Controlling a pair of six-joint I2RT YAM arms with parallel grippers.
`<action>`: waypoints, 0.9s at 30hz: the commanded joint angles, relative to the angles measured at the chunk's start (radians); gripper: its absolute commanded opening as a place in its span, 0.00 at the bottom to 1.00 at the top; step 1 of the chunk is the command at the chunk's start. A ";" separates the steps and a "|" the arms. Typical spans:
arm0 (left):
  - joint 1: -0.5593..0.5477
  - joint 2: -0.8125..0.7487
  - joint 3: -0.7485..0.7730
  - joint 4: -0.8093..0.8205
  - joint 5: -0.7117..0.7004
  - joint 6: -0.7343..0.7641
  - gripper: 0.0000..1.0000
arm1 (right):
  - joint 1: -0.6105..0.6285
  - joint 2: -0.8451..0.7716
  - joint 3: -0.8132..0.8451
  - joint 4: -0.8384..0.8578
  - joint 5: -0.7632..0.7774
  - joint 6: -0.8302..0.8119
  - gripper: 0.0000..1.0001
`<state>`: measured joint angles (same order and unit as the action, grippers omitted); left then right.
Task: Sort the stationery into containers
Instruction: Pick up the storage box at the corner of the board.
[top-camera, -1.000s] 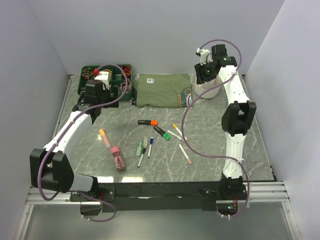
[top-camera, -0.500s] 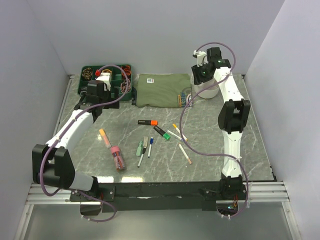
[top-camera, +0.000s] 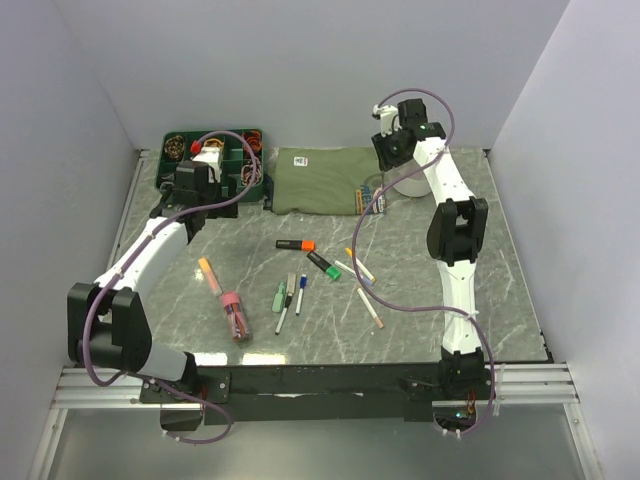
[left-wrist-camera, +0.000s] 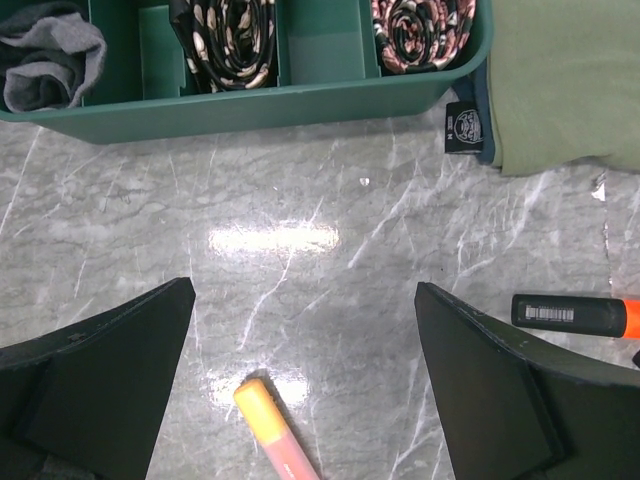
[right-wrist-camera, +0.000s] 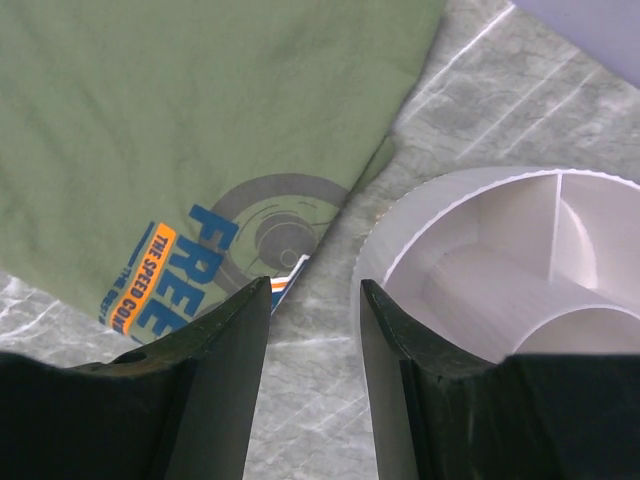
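1. Nearest, mid-frame in the top view on the marble table (top-camera: 510, 280): loose stationery; pink-capped tube (top-camera: 236, 316), orange highlighter (top-camera: 210, 276), green-capped marker (top-camera: 323, 265), black marker (top-camera: 296, 244) with orange cap; slimmer pens too small to tell apart.
2. Left gripper (left-wrist-camera: 302, 290) spread wide, holding nothing; in its wrist view, orange highlighter cropped by the bottom edge, black marker cropped at the right.
3. Further back, upper left: green tray (left-wrist-camera: 250, 105) of rolled patterned fabric, partly under the left wrist; olive cloth (top-camera: 325, 180) just beside it.
4. Farthest, upper right: right gripper (right-wrist-camera: 312, 290) narrowly parted, empty, above the cloth corner and the white organiser (right-wrist-camera: 480, 260); organiser cropped at that wrist view's right edge, mostly hidden behind the right arm from above.
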<state>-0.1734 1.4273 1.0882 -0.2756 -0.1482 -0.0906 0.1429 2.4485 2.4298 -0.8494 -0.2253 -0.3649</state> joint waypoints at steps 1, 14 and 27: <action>0.008 0.008 0.029 0.012 -0.005 -0.003 0.99 | -0.002 0.001 0.037 0.061 0.043 -0.005 0.48; 0.028 0.030 0.042 0.009 0.015 -0.017 0.99 | 0.001 -0.008 0.039 0.136 0.098 0.009 0.49; 0.028 0.044 0.048 0.009 0.019 -0.020 0.99 | -0.002 0.033 0.035 0.128 0.152 0.023 0.48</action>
<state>-0.1482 1.4704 1.0904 -0.2760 -0.1432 -0.0959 0.1417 2.4584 2.4348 -0.7425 -0.0925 -0.3561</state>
